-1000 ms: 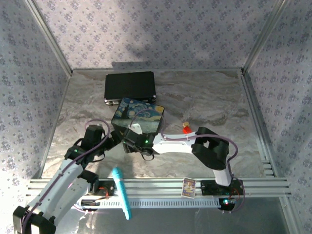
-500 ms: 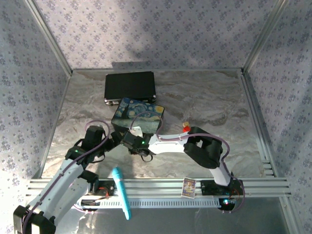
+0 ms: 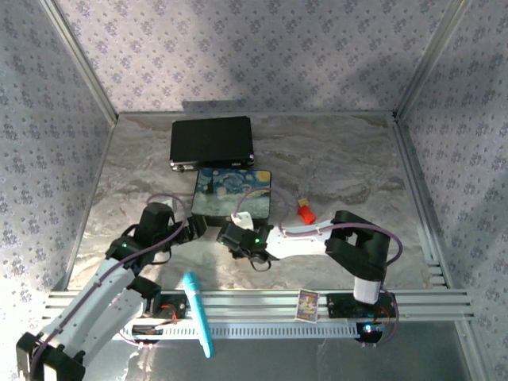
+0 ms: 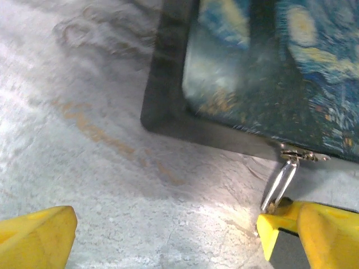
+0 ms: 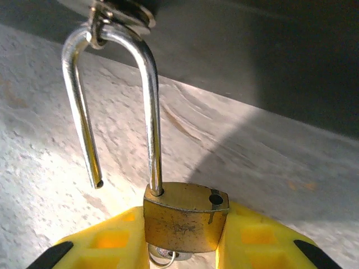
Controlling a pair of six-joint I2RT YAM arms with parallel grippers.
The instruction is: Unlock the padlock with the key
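The right hand (image 5: 182,238) holds the gold padlock (image 5: 182,221) tight between its two yellow fingers (image 5: 109,242). The silver shackle (image 5: 148,84) is open. One leg sits in the padlock and the other leg hangs free with its end in the air. The bend of the shackle hooks through the metal latch (image 5: 120,11) on the dark box (image 5: 252,50). A small silver ring (image 5: 162,258) peeks out under the padlock. Below lies the pale tabletop (image 5: 269,168).

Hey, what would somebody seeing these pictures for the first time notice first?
The painted night-sky box in the middle of the top view stands out, with the red object lying just right of it. In the right wrist view, the brass padlock sits clamped in the jaws of the right gripper, its shackle sprung open yet hooked through the box's latch.
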